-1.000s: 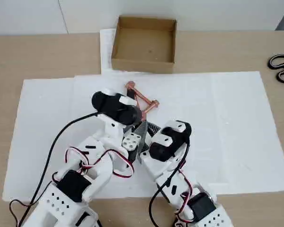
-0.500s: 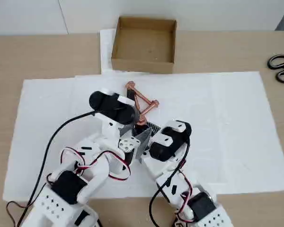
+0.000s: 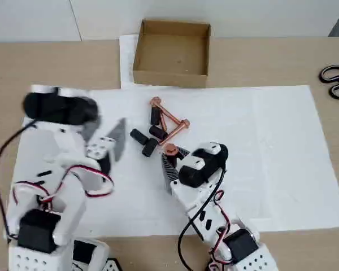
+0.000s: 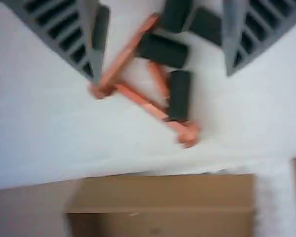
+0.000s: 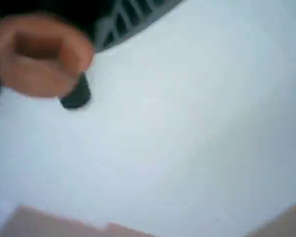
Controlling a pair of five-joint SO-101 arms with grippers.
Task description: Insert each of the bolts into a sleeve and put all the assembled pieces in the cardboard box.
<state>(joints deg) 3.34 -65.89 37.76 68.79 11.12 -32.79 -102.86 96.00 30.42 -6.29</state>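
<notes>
Copper bolts (image 3: 170,117) and black sleeves (image 3: 157,132) lie in a loose pile on the white paper (image 3: 282,147), in front of the cardboard box (image 3: 172,53). My left gripper (image 3: 104,135) hangs open left of the pile with nothing in it. The left wrist view has its grey fingers (image 4: 69,34) spread wide over the bolts (image 4: 138,98), the sleeves (image 4: 163,49) and the box (image 4: 163,207). My right gripper (image 3: 169,155) is at the pile's near edge, shut on a copper bolt (image 3: 170,149). That bolt's head (image 5: 39,54) looms close in the right wrist view, beside a sleeve (image 5: 75,96).
Scissors (image 3: 336,79) lie on the bare wooden table (image 3: 56,62) at the far right. A second white sheet (image 3: 127,59) pokes out beside the box. The paper's right half is open room.
My left arm has swung away to the left, uncovering the pile of bolts and sleeves. The right arm has barely moved and keeps its bolt.
</notes>
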